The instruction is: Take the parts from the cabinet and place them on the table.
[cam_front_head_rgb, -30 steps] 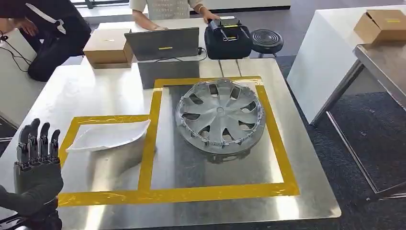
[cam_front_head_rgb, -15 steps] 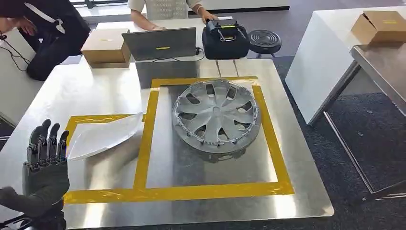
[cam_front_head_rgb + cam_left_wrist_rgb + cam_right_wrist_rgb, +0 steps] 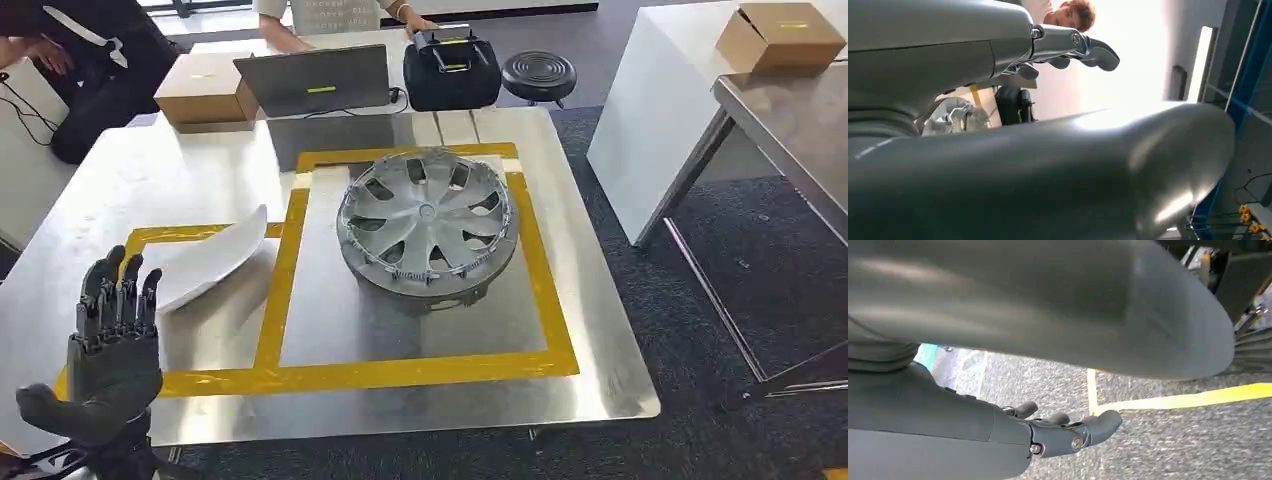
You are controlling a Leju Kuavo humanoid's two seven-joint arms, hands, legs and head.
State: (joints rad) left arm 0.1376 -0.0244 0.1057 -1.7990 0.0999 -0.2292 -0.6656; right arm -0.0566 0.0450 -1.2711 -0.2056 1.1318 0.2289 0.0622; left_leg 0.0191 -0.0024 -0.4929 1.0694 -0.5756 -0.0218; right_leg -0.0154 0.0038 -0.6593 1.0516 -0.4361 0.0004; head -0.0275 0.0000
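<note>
On table (image 3: 600, 330): wheel cover (image 3: 427, 228), no legible writing | left hand (image 3: 112, 355) spread, empty

Head view high, facing table (image 3: 600, 330) (wrists close).

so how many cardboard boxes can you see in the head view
2. One cardboard box sits at the far left of the table beside the laptop; the other cardboard box is on the white table at far right. Others may be out of frame.
</note>
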